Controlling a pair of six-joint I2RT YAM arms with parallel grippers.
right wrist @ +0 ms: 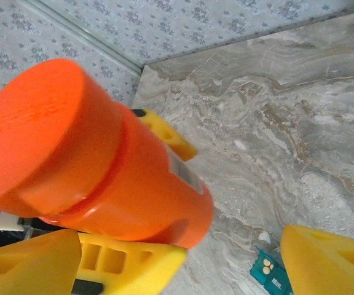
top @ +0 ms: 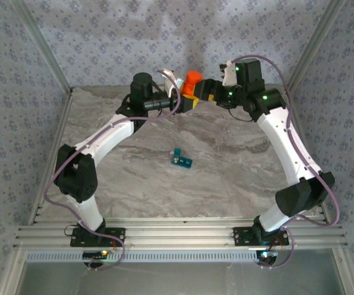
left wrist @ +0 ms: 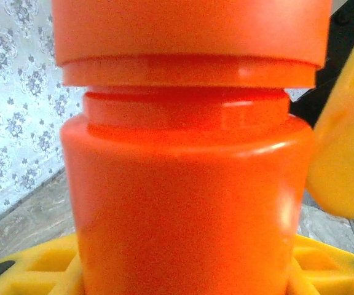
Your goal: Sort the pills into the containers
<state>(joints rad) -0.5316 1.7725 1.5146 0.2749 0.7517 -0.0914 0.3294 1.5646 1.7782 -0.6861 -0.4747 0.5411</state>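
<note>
Pinching the capped orange bottle (top: 192, 81) above the far surface (top: 238, 166), the left gripper (top: 188, 99) holds it. The right gripper (right wrist: 232, 255) stands spread. The teal pill box (top: 181, 160) lies nearer, and sorting looks barely begun.

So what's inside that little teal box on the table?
One open compartment of the teal box holds two small pale pills. The other compartments are covered, so their contents are hidden.

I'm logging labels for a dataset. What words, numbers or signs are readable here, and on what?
Cap of the orange bottle: raised lettering, too blurred to read.
Side of the same bottle: a pale label strip, seen edge-on, unreadable.
Lid of the teal pill box: small white print, too small to read.
</note>
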